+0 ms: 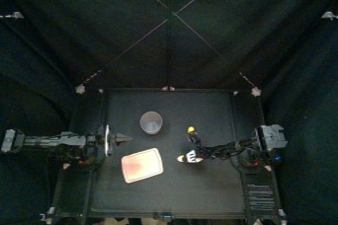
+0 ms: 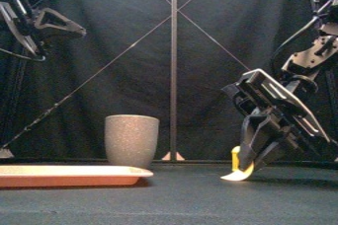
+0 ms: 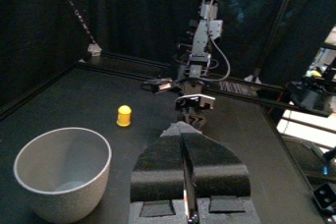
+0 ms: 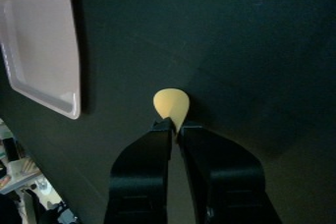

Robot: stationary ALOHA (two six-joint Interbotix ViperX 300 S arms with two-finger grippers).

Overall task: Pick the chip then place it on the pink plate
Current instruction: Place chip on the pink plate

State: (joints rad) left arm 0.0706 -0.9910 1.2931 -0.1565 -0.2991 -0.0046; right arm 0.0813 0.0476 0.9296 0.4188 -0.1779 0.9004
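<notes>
Right of pink plate [image 1: 141, 167], low over counter [image 1: 211, 194], I see my right gripper [image 4: 172, 130] with jaws nearly closed, pinching narrow end of pale yellow chip [image 4: 170, 103]. Chip close to counter surface; I cannot tell whether it touches. Chip near plate, not over it. Tall grey cup [image 1: 152, 122] stands behind plate. Small yellow toy [image 3: 124, 115] stands between cup and right gripper, apart from both. My left gripper [image 3: 187, 130] rests at counter's left edge, jaws together, holding nothing.
</notes>
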